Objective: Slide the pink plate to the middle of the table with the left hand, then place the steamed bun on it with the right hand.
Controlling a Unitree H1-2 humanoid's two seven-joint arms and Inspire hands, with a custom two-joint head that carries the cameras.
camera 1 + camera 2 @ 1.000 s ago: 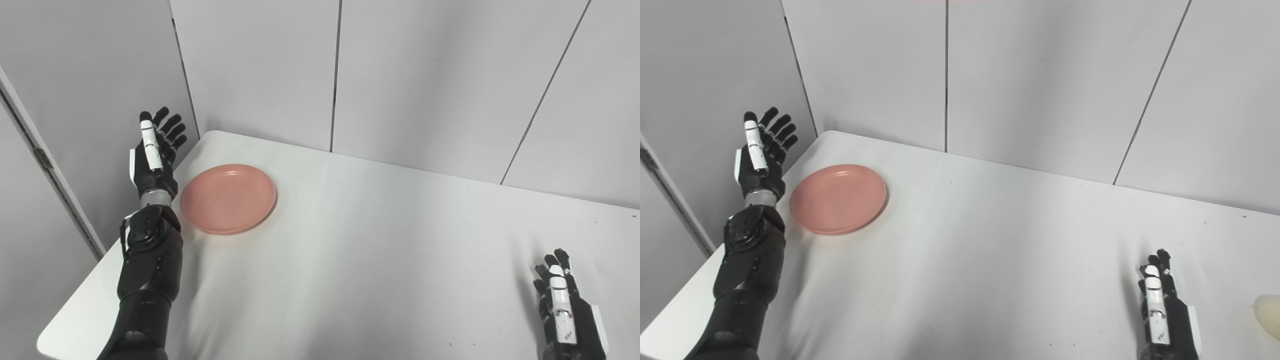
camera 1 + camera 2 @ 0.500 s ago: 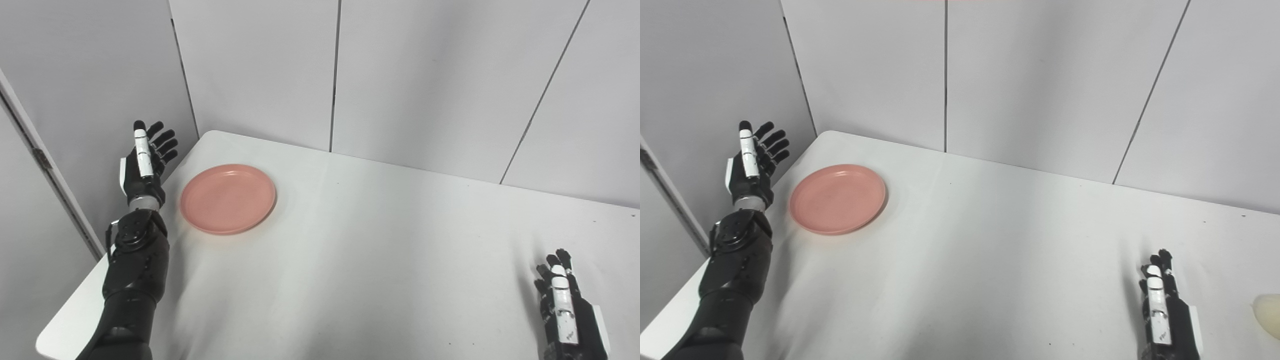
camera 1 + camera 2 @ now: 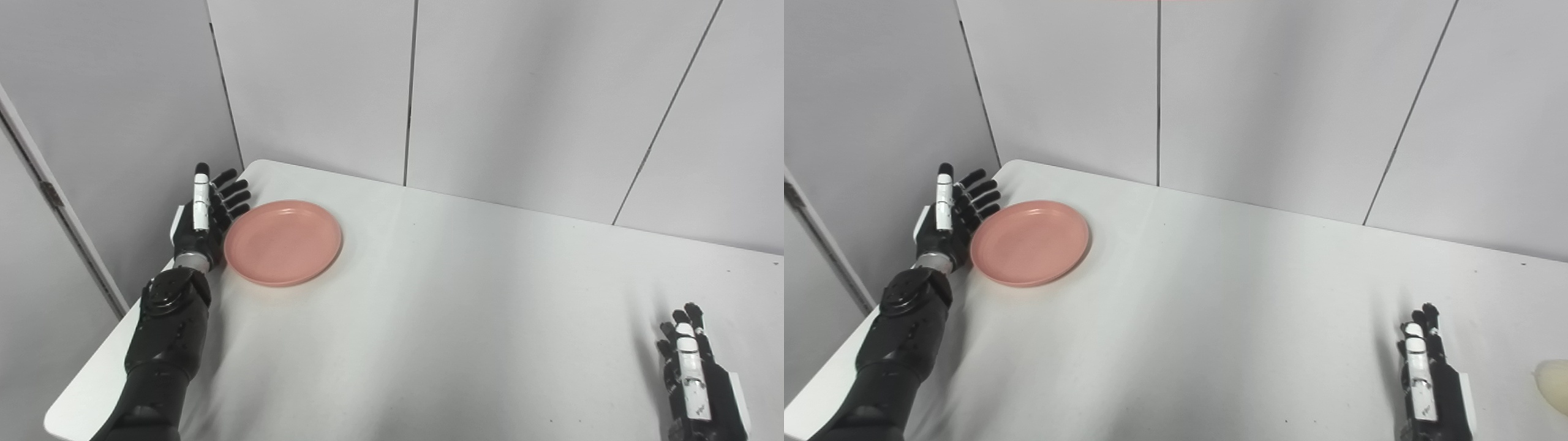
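The pink plate [image 3: 283, 241] lies flat near the table's far left corner. My left hand [image 3: 206, 217] stands open and edge-on right against the plate's left rim, fingers stretched out and holding nothing. A pale steamed bun [image 3: 1553, 377] shows only in the right eye view, cut off by the right edge. Left of the bun, my right hand [image 3: 1427, 383] rests open on the table at the bottom right, apart from it.
The white table [image 3: 465, 318] has a rounded far-left corner and a left edge just beside my left arm. Grey wall panels [image 3: 520, 92] close in the back and the left side.
My left hand came down and moved right, from off the table's left edge up against the plate's rim. The plate shifted slightly to the right. The right hand stayed still.
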